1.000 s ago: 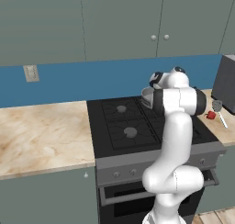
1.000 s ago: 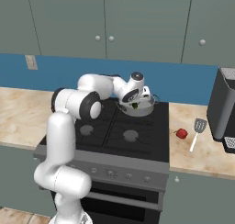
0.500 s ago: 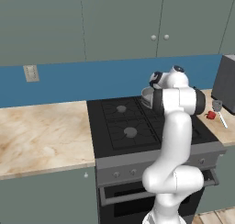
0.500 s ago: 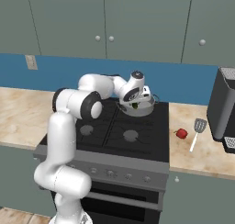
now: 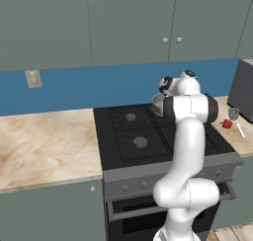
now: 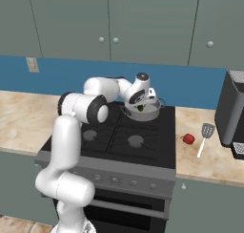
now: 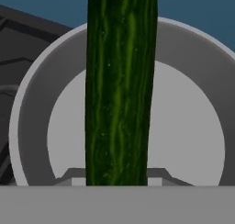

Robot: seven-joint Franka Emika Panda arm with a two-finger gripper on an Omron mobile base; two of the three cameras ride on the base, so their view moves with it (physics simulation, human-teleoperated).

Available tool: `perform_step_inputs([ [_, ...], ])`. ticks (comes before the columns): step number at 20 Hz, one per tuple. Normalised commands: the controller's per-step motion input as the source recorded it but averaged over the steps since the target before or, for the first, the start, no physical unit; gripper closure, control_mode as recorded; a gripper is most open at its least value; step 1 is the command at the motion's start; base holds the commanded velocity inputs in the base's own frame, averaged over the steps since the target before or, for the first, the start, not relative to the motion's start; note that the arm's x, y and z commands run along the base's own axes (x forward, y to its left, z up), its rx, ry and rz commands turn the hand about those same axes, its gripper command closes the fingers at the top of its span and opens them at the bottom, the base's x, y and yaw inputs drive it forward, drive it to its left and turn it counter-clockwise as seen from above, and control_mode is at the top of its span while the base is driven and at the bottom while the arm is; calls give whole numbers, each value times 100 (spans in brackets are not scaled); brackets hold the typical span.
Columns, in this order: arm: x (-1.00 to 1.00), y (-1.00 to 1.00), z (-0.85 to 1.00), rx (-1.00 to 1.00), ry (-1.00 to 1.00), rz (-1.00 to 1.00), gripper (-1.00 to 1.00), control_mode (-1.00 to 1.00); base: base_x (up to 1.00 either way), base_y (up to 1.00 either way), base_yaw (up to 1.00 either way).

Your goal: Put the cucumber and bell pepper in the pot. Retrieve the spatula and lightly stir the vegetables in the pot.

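Cucumber (image 7: 120,87) is pinched in my gripper (image 6: 138,104) over the pot (image 7: 193,71), centre frame; next I'd release it inside.

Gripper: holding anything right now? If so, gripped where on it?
The gripper holds the cucumber over the pot. The hand view shows it running up from between the fingers, but the exact grip spot along its length is hidden.
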Motion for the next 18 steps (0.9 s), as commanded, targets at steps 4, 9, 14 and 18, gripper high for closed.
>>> perform_step_inputs([
  [4,15,0,-4,0,0,0,100,-100,0,0,0],
  [9,0,0,-1,0,0,0,100,-100,0,0,0],
  [14,0,0,0,0,0,0,-100,-100,0,0,0],
  [18,0,0,0,0,0,0,-100,-100,0,0,0],
])
